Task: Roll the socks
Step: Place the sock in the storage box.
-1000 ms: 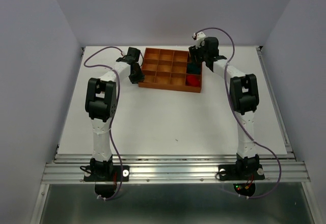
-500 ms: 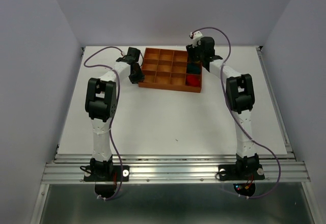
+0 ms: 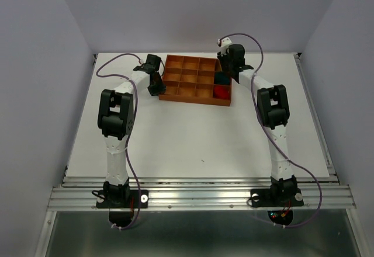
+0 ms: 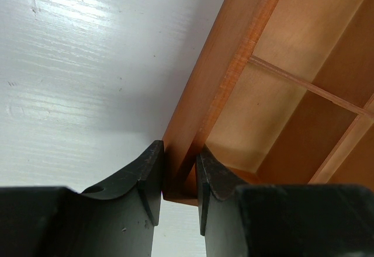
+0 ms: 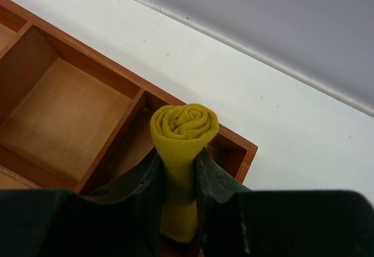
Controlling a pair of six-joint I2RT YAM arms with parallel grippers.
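Low in the right wrist view, the right gripper [image 5: 178, 159] pinches the rolled yellow sock [image 5: 184, 124] over the tray [image 5: 135, 91]; the left gripper [image 4: 179, 165] clamps the tray's wall.

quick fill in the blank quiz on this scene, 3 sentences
The right gripper is shut on a rolled sock coloured ____.
The gripper pinching the tray wall is the ____ one.
In the top view, the sock in the tray's near right corner compartment is ____.
Missing words: yellow; left; red.
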